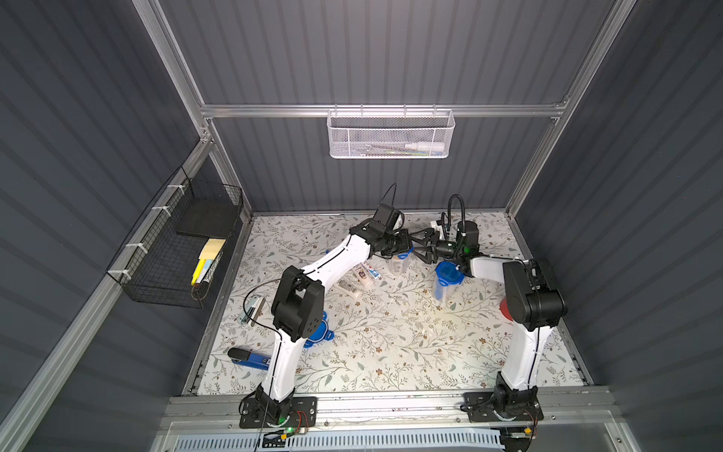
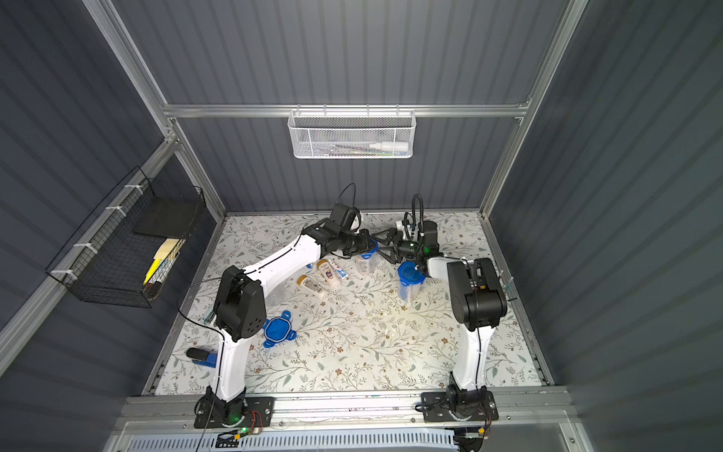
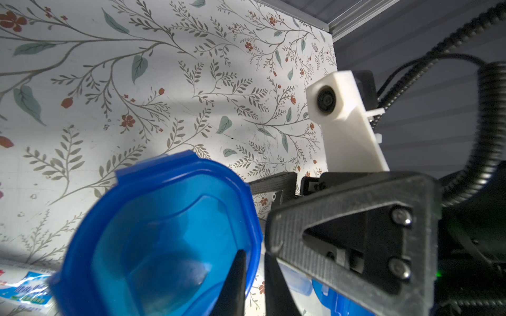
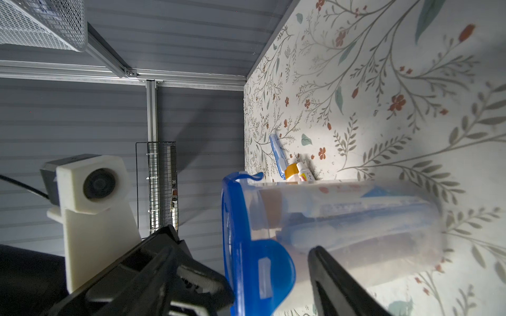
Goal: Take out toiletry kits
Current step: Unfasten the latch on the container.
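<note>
**One kit out, second jar in hand, about a third done**

Done: one kit is out on the table (image 1: pixel 391 352), left of centre in the far half.
- Two white bottles (image 2: pixel 328 274) lie flat, close together.
- The toothpaste tube (image 2: pixel 341 272) is right beside the right-hand one.
- The blue toothbrush (image 4: pixel 277 153) lies just past their caps in the right wrist view.
- A loose lid (image 2: pixel 276 328) sits on the near left, by the left arm's elbow. My read: it came off the emptied jar.

In hand: the far jar (image 2: pixel 365 267) stands upright at far centre with its lid on. The right wrist view shows a kit inside: a tan cap, a blue brush and a tube, all blurred through the wall.
- Left gripper (image 3: pixel 254 276): fingers nearly together, astride the lid's rim. I can't tell whether they pinch it or only straddle it.
- Right gripper (image 1: pixel 419 248): jaws spread wide, coming at the jar's top from the right. No contact I can confirm, so it reads as open and holding nothing.

Left to do: the right jar (image 1: pixel 446 287) stands upright just near-right of the far jar, lid clipped on. There's something blue inside, but the contents are unclear.

Remaining, as I judge it: get this lid off, empty the jar, then repeat on the right jar.
</note>
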You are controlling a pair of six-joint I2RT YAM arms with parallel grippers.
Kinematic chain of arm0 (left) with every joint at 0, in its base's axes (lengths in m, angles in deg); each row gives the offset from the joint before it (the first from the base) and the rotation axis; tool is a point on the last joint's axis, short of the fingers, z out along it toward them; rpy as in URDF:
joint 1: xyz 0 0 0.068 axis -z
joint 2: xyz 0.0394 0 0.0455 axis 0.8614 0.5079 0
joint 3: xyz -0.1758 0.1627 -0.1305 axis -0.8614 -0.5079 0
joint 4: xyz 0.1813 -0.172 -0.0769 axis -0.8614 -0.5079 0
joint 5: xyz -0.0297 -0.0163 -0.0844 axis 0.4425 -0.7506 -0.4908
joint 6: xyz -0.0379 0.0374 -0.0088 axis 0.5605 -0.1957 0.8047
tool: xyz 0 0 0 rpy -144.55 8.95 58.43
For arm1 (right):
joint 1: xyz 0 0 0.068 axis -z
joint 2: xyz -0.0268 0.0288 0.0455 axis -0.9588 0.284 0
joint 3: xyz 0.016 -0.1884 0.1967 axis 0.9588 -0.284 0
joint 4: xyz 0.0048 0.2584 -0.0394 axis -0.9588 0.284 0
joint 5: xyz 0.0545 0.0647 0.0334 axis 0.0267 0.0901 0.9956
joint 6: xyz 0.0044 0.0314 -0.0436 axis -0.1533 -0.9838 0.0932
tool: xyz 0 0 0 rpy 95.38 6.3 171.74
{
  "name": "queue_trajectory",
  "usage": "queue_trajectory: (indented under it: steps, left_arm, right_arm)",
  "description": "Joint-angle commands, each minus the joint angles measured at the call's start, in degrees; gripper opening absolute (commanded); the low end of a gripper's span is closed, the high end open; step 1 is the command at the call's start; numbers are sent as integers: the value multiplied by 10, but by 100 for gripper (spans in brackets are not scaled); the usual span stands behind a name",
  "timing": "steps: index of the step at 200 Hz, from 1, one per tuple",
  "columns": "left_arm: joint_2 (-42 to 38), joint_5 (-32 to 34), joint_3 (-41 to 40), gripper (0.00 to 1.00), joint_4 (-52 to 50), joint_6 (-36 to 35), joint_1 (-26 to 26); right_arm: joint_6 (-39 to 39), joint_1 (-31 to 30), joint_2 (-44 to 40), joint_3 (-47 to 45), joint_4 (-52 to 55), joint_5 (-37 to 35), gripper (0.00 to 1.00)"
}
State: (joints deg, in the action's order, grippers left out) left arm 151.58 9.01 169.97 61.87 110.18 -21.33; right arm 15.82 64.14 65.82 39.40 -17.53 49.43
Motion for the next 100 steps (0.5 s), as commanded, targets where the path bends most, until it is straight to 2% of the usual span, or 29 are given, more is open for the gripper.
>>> queue_trajectory:
  steps: [1, 53, 100]
  left_arm:
    - [36, 26, -7, 18, -118, -15, -4]
    - [37, 58, -11, 6, -141, -27, -4]
    - [47, 71, -25, 0, -143, -26, -6]
  right_arm:
    - [-9, 1, -15, -3, -21, 17, 78]
    - [-44, 2, -6, -2, -66, 26, 78]
    - [-104, 1, 5, -12, -145, 34, 78]
